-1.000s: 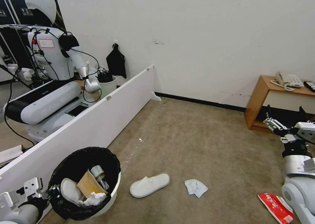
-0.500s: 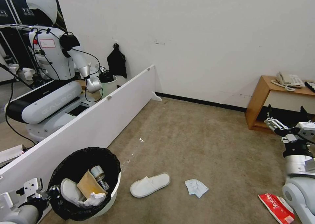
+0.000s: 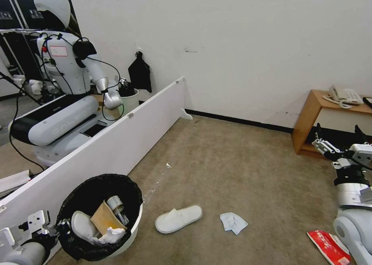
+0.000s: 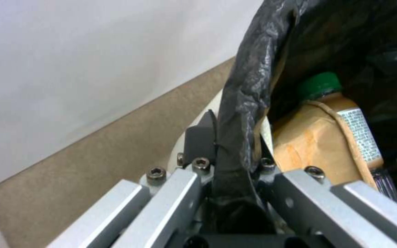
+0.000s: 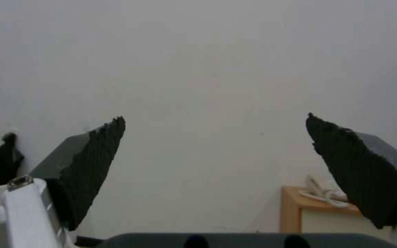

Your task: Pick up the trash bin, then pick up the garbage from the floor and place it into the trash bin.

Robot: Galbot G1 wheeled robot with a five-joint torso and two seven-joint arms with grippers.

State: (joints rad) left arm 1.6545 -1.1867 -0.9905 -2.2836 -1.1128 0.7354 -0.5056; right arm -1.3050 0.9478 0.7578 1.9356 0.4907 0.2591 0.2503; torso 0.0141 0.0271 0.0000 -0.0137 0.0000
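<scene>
Low at the robot's left side, the left gripper (image 3: 58, 229) holds the trash bin (image 3: 128, 234) by its rim, above the carpet beside a long white board (image 3: 116, 148). From the head view the bin's black bag (image 3: 83, 193) is seen holding a white slipper (image 3: 83, 226), a brown cardboard scrap (image 3: 104, 217), a clear bottle (image 3: 115, 206) and a crumpled tissue (image 3: 110, 234). The left wrist view adds what the head view hides: the fingers (image 4: 198, 141) are pinched onto the bag-covered rim, and the bottle's green cap (image 4: 320, 84) peeks out behind the cardboard. On the floor, apart from the bin, lie a second white slipper (image 3: 178, 219), a folded tissue (image 3: 233, 222) to its right, and a red snack packet (image 3: 328, 247) near the right arm's base. The right gripper (image 3: 337, 146) hangs raised at the robot's right, near a wooden side counter (image 3: 310, 117) carrying a telephone (image 3: 343, 94); the right wrist view shows its dark fingers (image 5: 93, 162) spread wide with nothing between them, facing the white wall.
</scene>
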